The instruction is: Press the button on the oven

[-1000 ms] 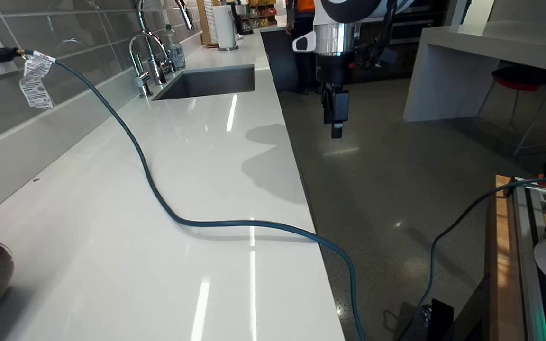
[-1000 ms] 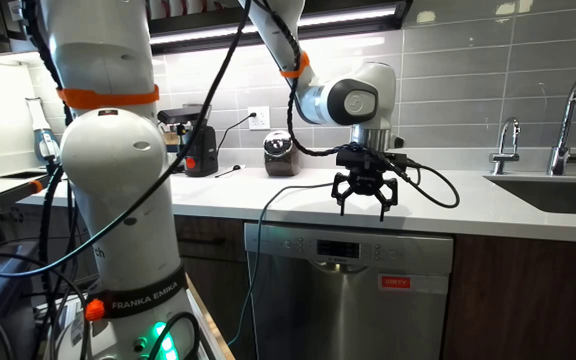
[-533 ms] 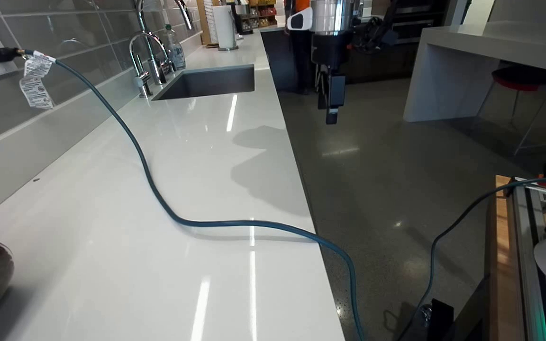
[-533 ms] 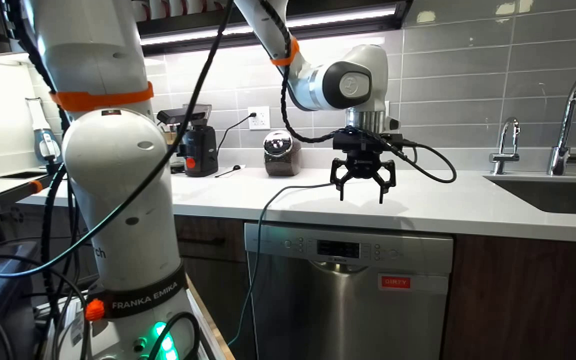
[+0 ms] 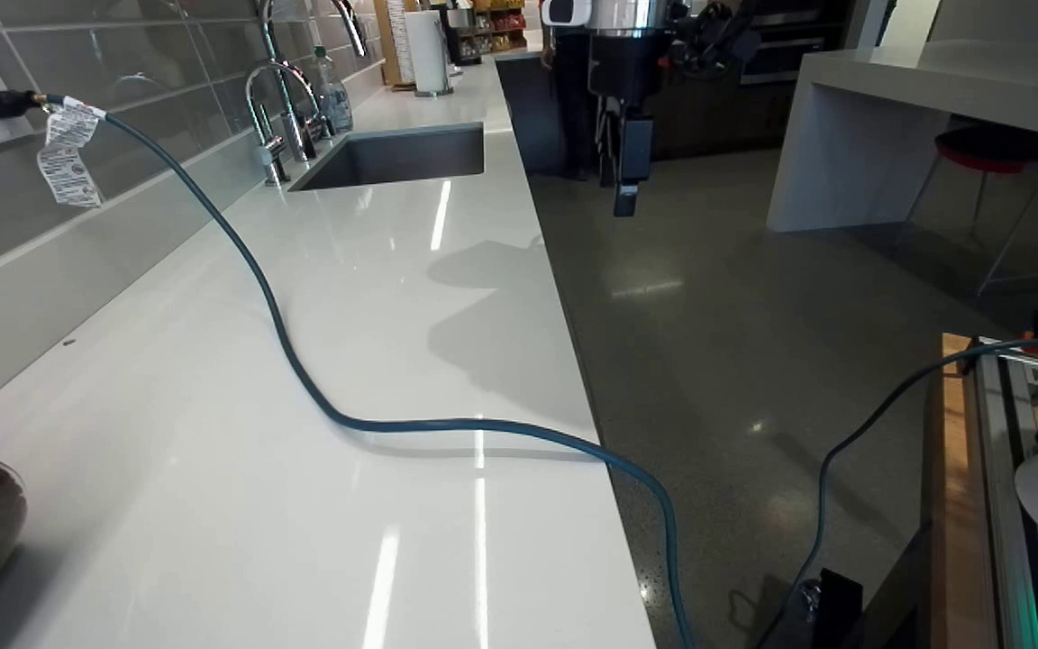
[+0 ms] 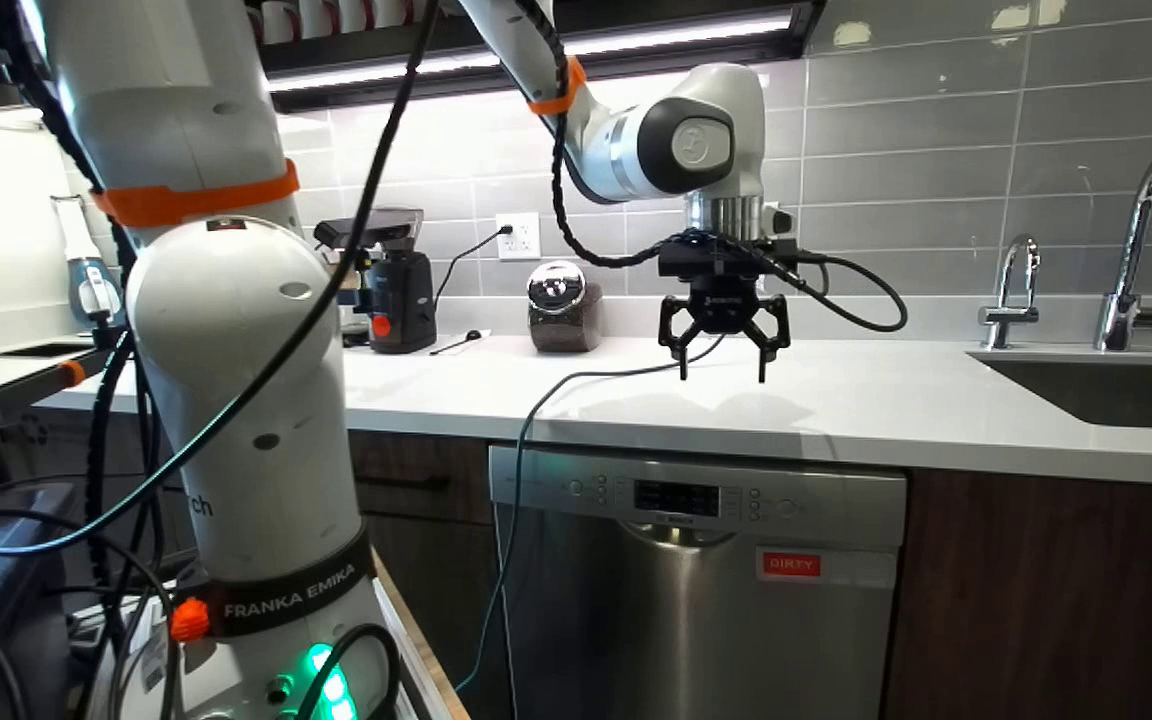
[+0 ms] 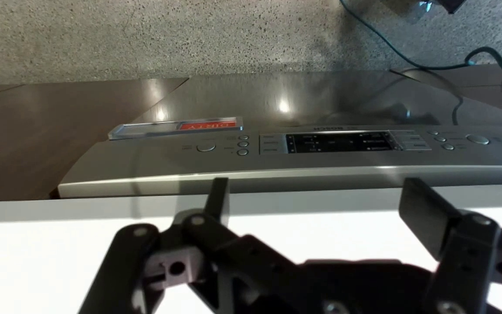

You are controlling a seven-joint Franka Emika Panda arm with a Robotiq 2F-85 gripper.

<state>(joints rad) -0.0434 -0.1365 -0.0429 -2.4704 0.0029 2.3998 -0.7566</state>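
The appliance with buttons is a silver Bosch front point(image 6: 696, 600) under the counter; it looks like a dishwasher and carries a red DIRTY label point(image 6: 792, 565). Its control panel point(image 7: 164, 163) shows in the wrist view with a dark display point(image 7: 338, 142), small round buttons point(image 7: 242, 144) and larger round buttons point(image 7: 206, 147) point(image 7: 477, 139). My gripper point(image 6: 723, 372) is open and empty, pointing down, above counter height near the counter's front edge. It touches nothing. It also shows in an exterior view point(image 5: 625, 200), side on. In the wrist view its fingers point(image 7: 316, 189) stand wide apart.
A white counter point(image 6: 896, 400) runs above the appliance, with a sink point(image 6: 1116, 385) and faucets. A teal cable point(image 5: 429, 425) crosses it and hangs down the front. A glass jar point(image 6: 564, 310) and a black machine point(image 6: 401, 295) stand at the back.
My gripper has risen, from fingertips overlapping the counter's front edge in an exterior view to well above it. It stays open.
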